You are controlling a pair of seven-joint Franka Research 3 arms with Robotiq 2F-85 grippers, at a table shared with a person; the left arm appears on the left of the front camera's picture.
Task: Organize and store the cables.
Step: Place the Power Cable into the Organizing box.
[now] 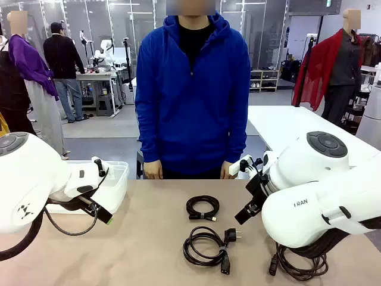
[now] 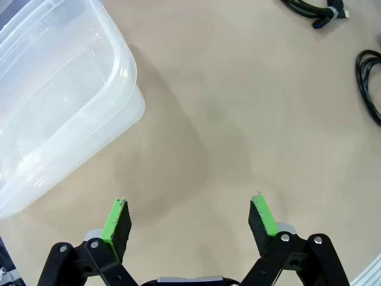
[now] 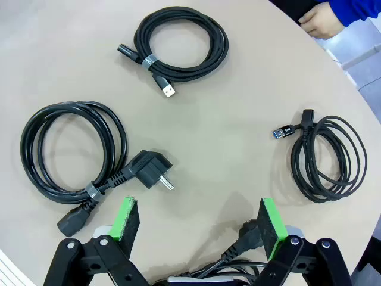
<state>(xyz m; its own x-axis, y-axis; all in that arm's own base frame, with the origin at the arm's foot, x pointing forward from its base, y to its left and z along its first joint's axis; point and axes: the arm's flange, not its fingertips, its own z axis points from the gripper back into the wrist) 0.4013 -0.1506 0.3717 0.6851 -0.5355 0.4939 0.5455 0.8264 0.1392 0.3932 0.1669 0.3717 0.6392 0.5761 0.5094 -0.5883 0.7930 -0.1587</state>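
wide-spread and empty, the right fingers (image 3: pixel 130 219) are held above the surface (image 3: pixel 238 119), where four black coiled cables are laid apart from one another: a thick power cable (image 3: pixel 74 155) with a chunky plug lies just ahead of the fingers, a thin usb cable (image 3: pixel 178 44) beyond it, a second thin cable (image 3: pixel 327 158) off to one side, and a fourth cable (image 3: pixel 245 243) is partly seen beneath the fingers. the left fingers (image 2: pixel 118 221) are likewise spread wide with nothing between them, over bare surface near a clear plastic bin (image 2: pixel 59 89). a person's hand (image 3: pixel 321 21) is seen at the far edge.
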